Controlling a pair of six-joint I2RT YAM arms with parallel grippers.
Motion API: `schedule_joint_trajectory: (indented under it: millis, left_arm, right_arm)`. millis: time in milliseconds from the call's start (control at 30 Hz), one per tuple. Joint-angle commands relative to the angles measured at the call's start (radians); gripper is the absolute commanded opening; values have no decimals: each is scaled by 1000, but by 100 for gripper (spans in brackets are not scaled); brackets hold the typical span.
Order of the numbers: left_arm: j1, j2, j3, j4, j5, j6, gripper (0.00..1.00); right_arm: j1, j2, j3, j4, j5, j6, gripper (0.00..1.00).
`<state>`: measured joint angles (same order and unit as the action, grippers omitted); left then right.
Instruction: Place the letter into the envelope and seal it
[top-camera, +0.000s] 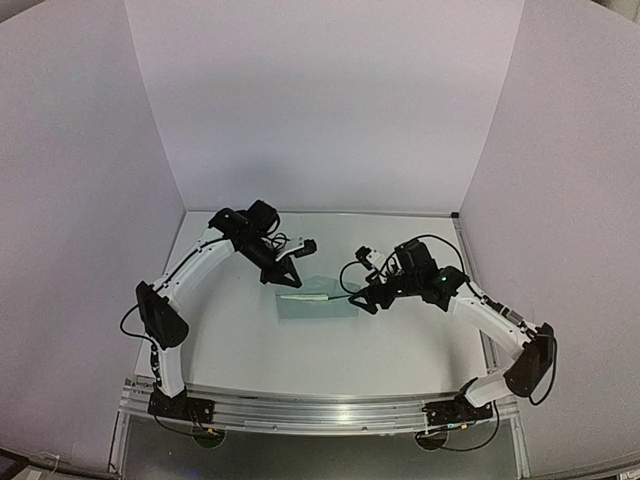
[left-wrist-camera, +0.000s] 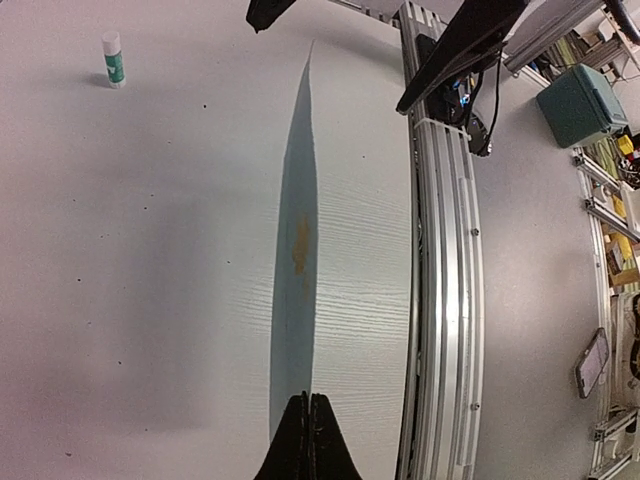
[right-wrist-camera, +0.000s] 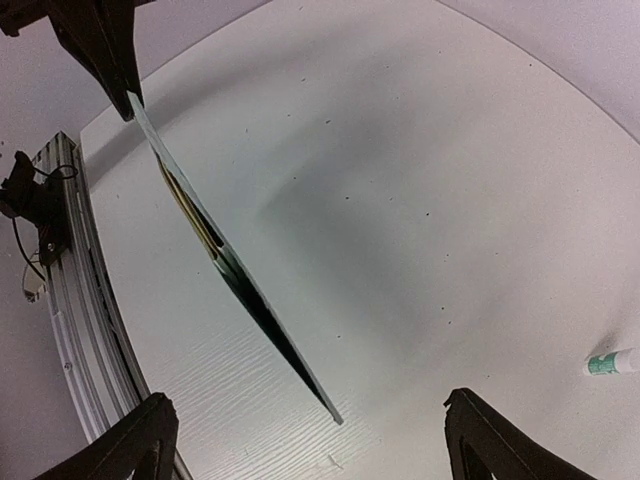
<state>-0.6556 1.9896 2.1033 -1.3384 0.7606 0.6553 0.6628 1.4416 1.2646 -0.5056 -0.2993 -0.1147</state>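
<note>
The left fingers (left-wrist-camera: 296, 448) pinch one end of the envelope (left-wrist-camera: 295, 300), lifted edge-on above the desk (left-wrist-camera: 150, 260), the letter (right-wrist-camera: 197, 217) showing inside it. The right fingers (right-wrist-camera: 140, 445) stand wide open near the envelope's other end, holding nothing.

Envelope (top-camera: 318, 300) held centrally, open table (top-camera: 400, 345) around, glue stick (left-wrist-camera: 113, 57) aside

Teal envelope (top-camera: 320, 308), paler along its edge. Cream-tan letter (right-wrist-camera: 195, 212), brown lines. White glue stick (left-wrist-camera: 114, 56), green label. White table (top-camera: 300, 350), faint grain.
</note>
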Motion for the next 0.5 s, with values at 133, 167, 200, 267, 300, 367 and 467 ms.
schedule_joint_trajectory:
  millis: [133, 167, 200, 267, 300, 367, 467]
  left_arm:
    - [-1, -30, 1, -371, 55, 29, 0]
    - [-1, -29, 1, -371, 59, 28, 0]
    - [-1, -27, 2, -371, 64, 26, 0]
    - [-1, -25, 2, -372, 71, 24, 0]
    - [0, -25, 2, -372, 74, 25, 0]
    - [0, -27, 0, -371, 79, 29, 0]
    - [0, -29, -5, -372, 82, 30, 0]
  right_arm:
    - [2, -27, -64, 191, -79, 48, 85]
    - [2, -20, -65, 202, -93, 52, 84]
    - [2, -8, -61, 205, -114, 59, 81]
    - [1, 16, -54, 206, -145, 71, 76]
    - [1, 27, -52, 206, -156, 75, 73]
    - [1, 40, -53, 209, -168, 80, 67]
    - [1, 55, -54, 215, -186, 87, 54]
